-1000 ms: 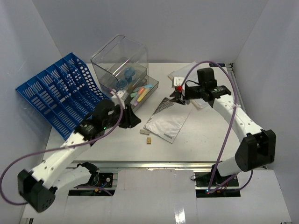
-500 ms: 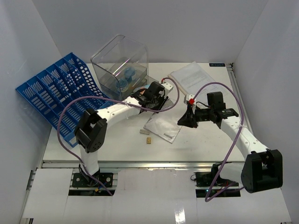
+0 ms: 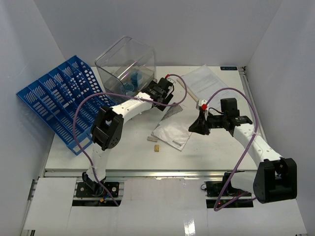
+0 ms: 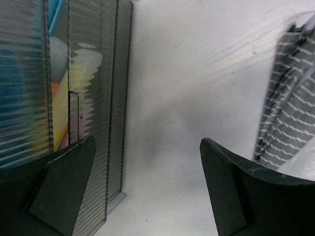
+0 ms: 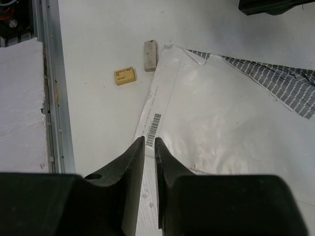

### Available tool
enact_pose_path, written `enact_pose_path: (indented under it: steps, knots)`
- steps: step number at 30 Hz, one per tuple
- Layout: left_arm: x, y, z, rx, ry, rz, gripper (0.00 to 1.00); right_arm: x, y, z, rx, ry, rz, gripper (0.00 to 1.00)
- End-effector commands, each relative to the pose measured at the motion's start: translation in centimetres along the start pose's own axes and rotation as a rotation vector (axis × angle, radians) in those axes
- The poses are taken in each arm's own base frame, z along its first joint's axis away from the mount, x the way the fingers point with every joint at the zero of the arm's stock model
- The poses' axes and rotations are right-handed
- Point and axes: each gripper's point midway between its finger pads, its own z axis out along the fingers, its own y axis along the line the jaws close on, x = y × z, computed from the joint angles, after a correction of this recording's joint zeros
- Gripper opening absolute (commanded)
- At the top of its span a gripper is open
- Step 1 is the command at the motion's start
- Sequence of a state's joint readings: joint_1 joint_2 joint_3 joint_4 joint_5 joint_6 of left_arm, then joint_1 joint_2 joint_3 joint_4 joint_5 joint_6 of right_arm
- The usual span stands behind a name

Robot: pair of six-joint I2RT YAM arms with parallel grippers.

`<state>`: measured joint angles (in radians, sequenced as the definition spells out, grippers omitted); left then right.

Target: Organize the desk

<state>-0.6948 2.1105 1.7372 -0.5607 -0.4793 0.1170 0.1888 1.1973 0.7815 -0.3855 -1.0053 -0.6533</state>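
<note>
The white desk [image 3: 216, 147] carries a silver bag [image 3: 172, 132] at its middle, with a grey patterned pouch [image 3: 173, 111] just behind it. My left gripper [image 3: 162, 98] reaches far forward beside the clear bin [image 3: 125, 64]. In the left wrist view the left gripper [image 4: 147, 142] is open wide over bare desk [image 4: 187, 73], between a ribbed tray of coloured items [image 4: 93, 98] and the pouch [image 4: 290, 108]. My right gripper [image 3: 193, 129] hangs at the bag's right edge. In the right wrist view the right gripper [image 5: 149, 140] is shut to a thin slit above the bag [image 5: 216, 113], with nothing seen in it.
A yellow eraser [image 3: 156, 147] and a small grey block [image 3: 151, 139] lie left of the bag. A blue slotted rack [image 3: 59, 101] lies tilted at the far left. Printed papers [image 3: 204, 81] rest at the back right. A metal rail [image 5: 51, 73] runs along the near edge.
The left arm swung from the near left out to the bin and its jaws opened wide. The right gripper came nearer, to the bag's right edge, and closed.
</note>
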Motion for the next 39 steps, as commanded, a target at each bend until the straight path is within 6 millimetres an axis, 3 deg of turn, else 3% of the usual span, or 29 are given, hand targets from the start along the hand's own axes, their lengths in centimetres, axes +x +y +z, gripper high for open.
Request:
enact_pose_path:
  steps: [1,7,14,17,19,20,22,24,27,31,34,39]
  knots:
    - [-1.5,3.2,-0.4,-0.095,-0.011,-0.025,0.98,-0.8,0.0,-0.5,0.003,-0.039,-0.019,0.21]
    - [-0.7,5.0,0.7,-0.112,0.014,-0.055,0.98,-0.6,-0.3,-0.8,0.014,-0.047,-0.006,0.21]
    - [-2.0,5.7,0.1,-0.117,-0.028,-0.084,0.98,-0.7,-0.3,-0.9,0.012,-0.053,0.002,0.21]
    - [-2.2,4.2,-0.5,-0.050,-0.054,-0.104,0.84,-0.7,-0.5,-1.1,0.021,-0.053,0.004,0.21]
    - [-1.8,3.0,-0.8,-0.019,-0.070,-0.104,0.63,-0.6,-0.5,-1.1,0.024,-0.053,0.004,0.21]
    - [-1.9,3.1,-1.3,-0.036,-0.084,-0.103,0.46,-0.7,-0.5,-1.1,0.022,-0.054,0.004,0.21]
    - [-1.0,2.4,-1.2,-0.082,-0.101,-0.069,0.32,-0.6,-0.6,-1.2,0.024,-0.055,0.005,0.21]
    - [-1.5,2.9,-1.5,-0.153,-0.141,-0.047,0.31,-0.7,-0.6,-1.2,0.023,-0.055,0.008,0.21]
    - [-0.5,4.3,-0.9,-0.294,-0.137,-0.031,0.34,-0.7,-0.5,-1.2,0.019,-0.058,0.011,0.21]
    - [-1.0,6.8,0.0,-0.528,-0.164,0.007,0.48,-0.6,-0.5,-1.1,0.017,-0.058,0.014,0.21]
    - [-1.7,7.4,0.5,-0.603,-0.192,0.012,0.58,-0.5,-0.5,-1.1,0.017,-0.055,0.019,0.21]
    - [-1.7,7.6,2.4,-0.656,-0.149,0.072,0.61,-0.5,-0.6,-1.1,0.017,-0.056,0.021,0.21]
